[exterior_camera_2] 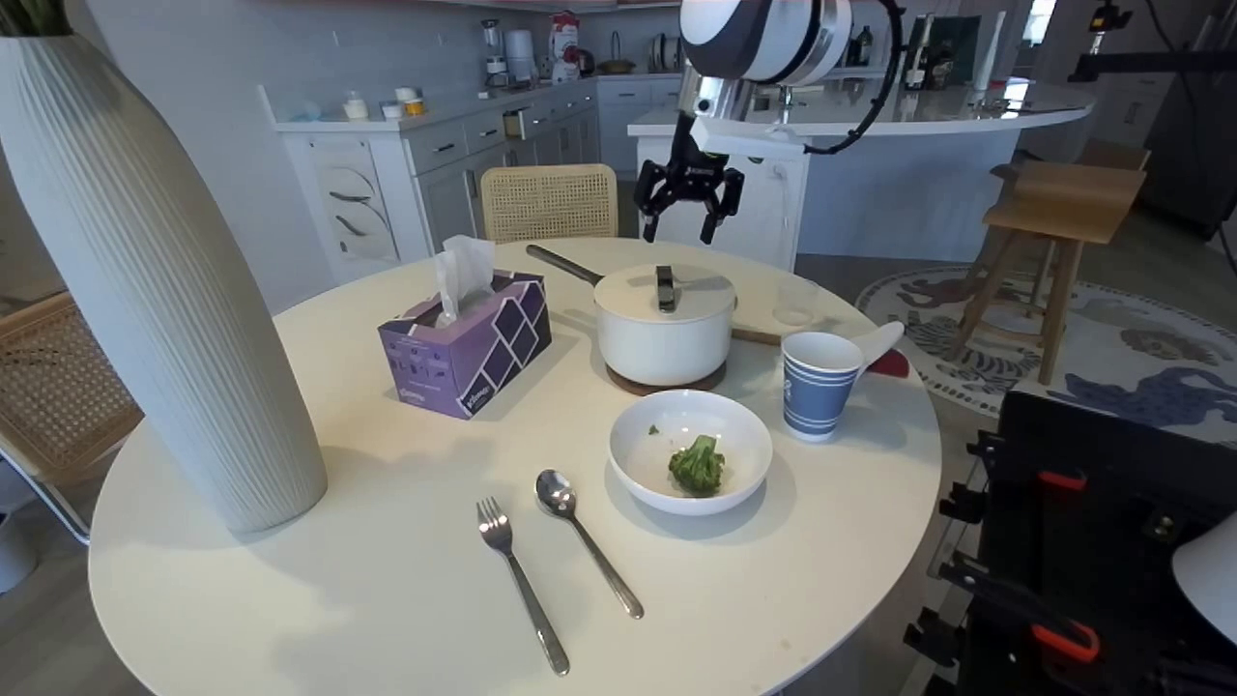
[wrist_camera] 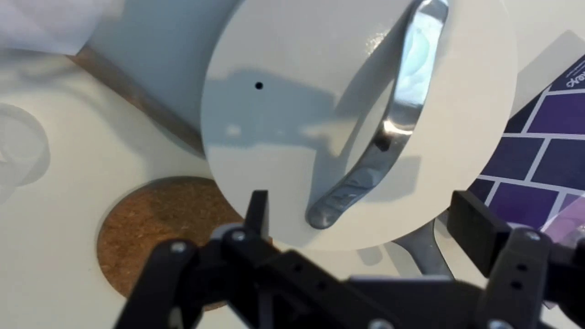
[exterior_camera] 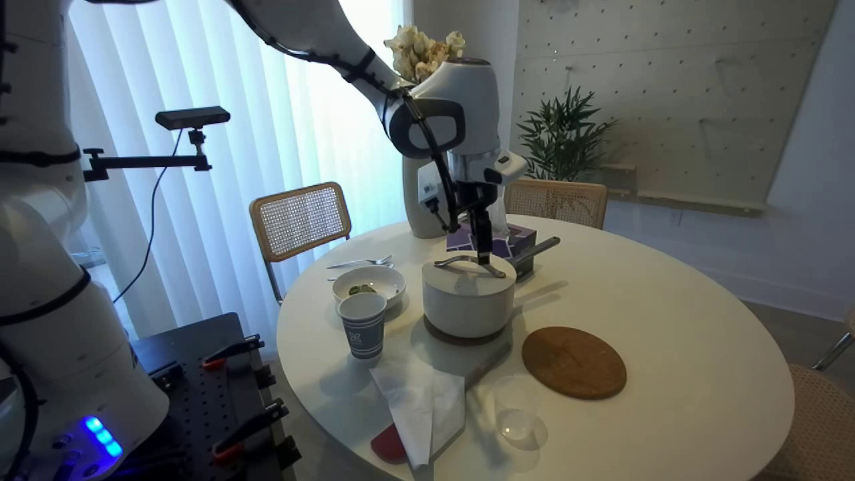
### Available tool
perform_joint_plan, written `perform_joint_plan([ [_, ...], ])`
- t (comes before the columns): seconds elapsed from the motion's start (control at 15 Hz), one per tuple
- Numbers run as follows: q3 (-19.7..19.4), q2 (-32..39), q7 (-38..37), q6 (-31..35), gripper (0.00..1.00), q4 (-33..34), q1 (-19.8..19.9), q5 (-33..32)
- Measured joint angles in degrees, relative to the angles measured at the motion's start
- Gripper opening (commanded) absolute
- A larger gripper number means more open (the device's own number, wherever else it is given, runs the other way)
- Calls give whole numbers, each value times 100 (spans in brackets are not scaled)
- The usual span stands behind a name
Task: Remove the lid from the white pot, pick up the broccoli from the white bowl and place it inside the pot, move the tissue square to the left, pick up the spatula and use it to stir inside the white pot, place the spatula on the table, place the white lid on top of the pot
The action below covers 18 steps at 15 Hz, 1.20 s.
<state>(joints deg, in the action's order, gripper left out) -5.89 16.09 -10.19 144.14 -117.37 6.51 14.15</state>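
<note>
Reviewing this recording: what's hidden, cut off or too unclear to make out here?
Inside of the white pot: covered by the lid in every view.
Middle of the spatula: hidden by the tissue square, in an exterior view.
Tissue box: cut off by the right edge of the wrist view.
Clear dish: cut off by the wrist view's left edge, its outline faint.

Lid [exterior_camera_2: 641, 293] lies on pot [exterior_camera_2: 664, 350], broccoli [exterior_camera_2: 697, 467] in bowl [exterior_camera_2: 742, 440].

A smooth lid [wrist_camera: 292, 109] has a polished, mirror-bright metal handle [wrist_camera: 397, 119]; the fork [exterior_camera_2: 524, 585] and spoon [exterior_camera_2: 594, 551] are shiny metal too. The bowl [exterior_camera_2: 739, 433] looks glossy, the vase [exterior_camera_2: 164, 271] matt and ribbed, the round mat [wrist_camera: 160, 214] grainy cork.
</note>
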Motion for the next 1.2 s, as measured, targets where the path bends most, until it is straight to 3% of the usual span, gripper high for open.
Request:
perform_joint_plan([
  [0.27,144,507,-352,-461,100,596,-69,8],
  [0.67,156,1103,-843,-642,100,1053,-249,-31],
  [0.73,144,1162,-935,-665,78,1114,-261,-46],
  [1.2,-28,1236,-1398,-1250,27,1442,-325,-370],
])
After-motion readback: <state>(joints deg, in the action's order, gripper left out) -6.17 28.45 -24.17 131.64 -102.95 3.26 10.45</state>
